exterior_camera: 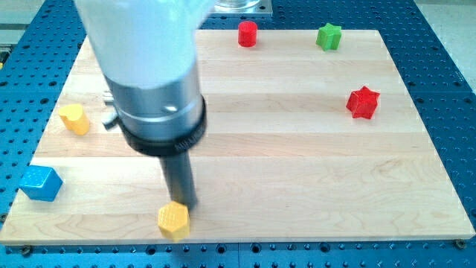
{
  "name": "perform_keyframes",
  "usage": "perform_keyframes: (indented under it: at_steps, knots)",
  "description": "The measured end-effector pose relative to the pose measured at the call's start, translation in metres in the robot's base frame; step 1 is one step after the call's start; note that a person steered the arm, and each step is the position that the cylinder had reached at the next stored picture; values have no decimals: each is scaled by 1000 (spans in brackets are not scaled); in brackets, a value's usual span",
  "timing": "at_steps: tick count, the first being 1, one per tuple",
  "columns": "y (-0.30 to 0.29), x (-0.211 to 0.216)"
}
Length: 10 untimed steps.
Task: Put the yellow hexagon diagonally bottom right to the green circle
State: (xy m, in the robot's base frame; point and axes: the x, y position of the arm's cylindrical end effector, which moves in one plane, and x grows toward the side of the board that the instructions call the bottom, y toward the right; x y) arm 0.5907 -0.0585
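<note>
The yellow hexagon (173,219) lies near the bottom edge of the wooden board (297,149), left of centre. My tip (184,205) stands right at the hexagon's upper right side, touching or almost touching it. The arm's large silver and black body hides the upper left part of the board. No green circle shows; it may be hidden behind the arm. The only green block in view is a green star (329,36) at the top right.
A red cylinder (247,33) sits at the top edge, middle. A red star (363,102) is at the right. A second yellow block (74,118) is at the left. A blue cube (39,183) sits at the bottom left edge.
</note>
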Motion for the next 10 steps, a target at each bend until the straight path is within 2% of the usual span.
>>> perform_keyframes:
  at_steps: [1, 2, 3, 5, 7, 8, 10]
  knots:
    - [39, 14]
    - [100, 4]
    - [65, 27]
    - [58, 28]
    - [-24, 28]
    - [-32, 28]
    - [-38, -47]
